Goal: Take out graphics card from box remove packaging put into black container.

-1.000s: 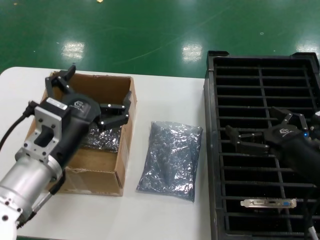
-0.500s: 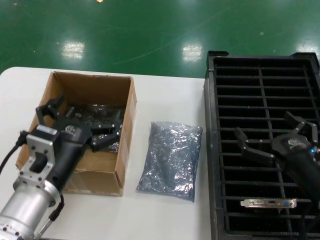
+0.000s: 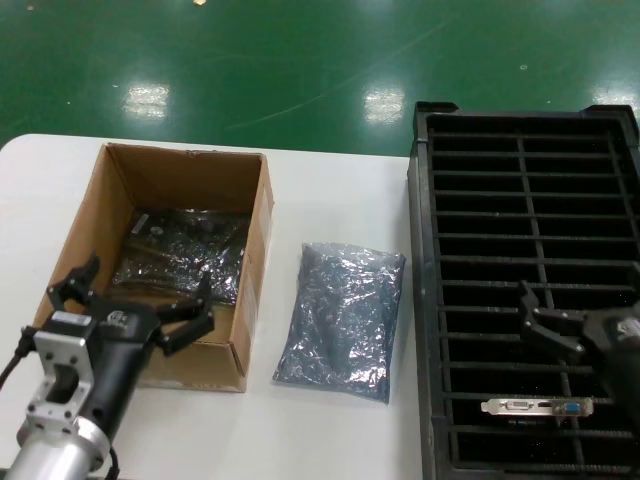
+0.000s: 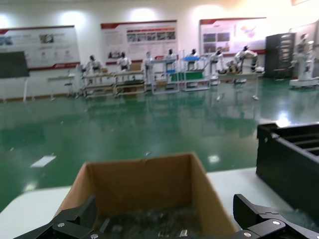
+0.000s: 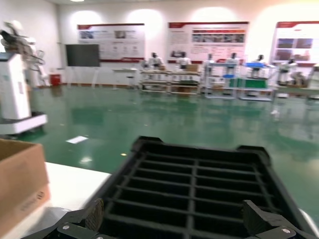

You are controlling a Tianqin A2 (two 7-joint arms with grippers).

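The graphics card [image 3: 537,406] lay slotted in the black container [image 3: 520,170], its silver bracket showing. The empty packaging [image 3: 340,320] rested on the white worktop [image 3: 330,430] beside the box [image 3: 255,260]. The left gripper [image 3: 130,305] hung spread at the box's near wall; the right gripper [image 3: 570,315] hung spread above the container.

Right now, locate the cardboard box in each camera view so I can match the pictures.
Head view: the box sits on the left of the table, with the open left gripper over its near edge.
Left wrist view: the box fills the lower centre.
Right wrist view: only a corner of the box shows at the edge.
Shared landmark: the black container, also visible at and.
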